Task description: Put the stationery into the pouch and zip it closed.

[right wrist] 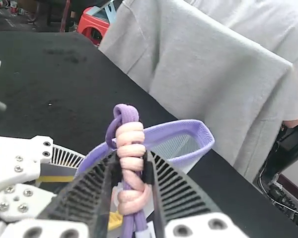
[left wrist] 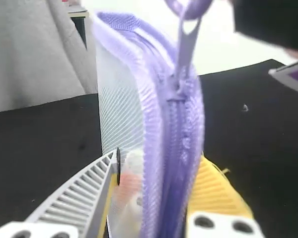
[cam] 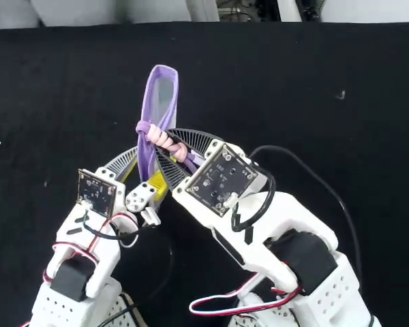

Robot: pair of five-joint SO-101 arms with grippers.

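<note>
Two grippers are at the pouch together. The left gripper (left wrist: 159,164) is closing on the near end of the purple mesh pouch (cam: 161,88) with its grey and yellow fingers. The right gripper (right wrist: 131,159), just beside it, is pinching the pink knotted cord (right wrist: 131,141) at the zipper (left wrist: 181,96). The pouch's far end is pointing away from the arms over the black table (cam: 327,82).

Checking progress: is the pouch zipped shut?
Partly: zipper teeth meet on one side of the slider; the pouch mouth gapes past it.
</note>
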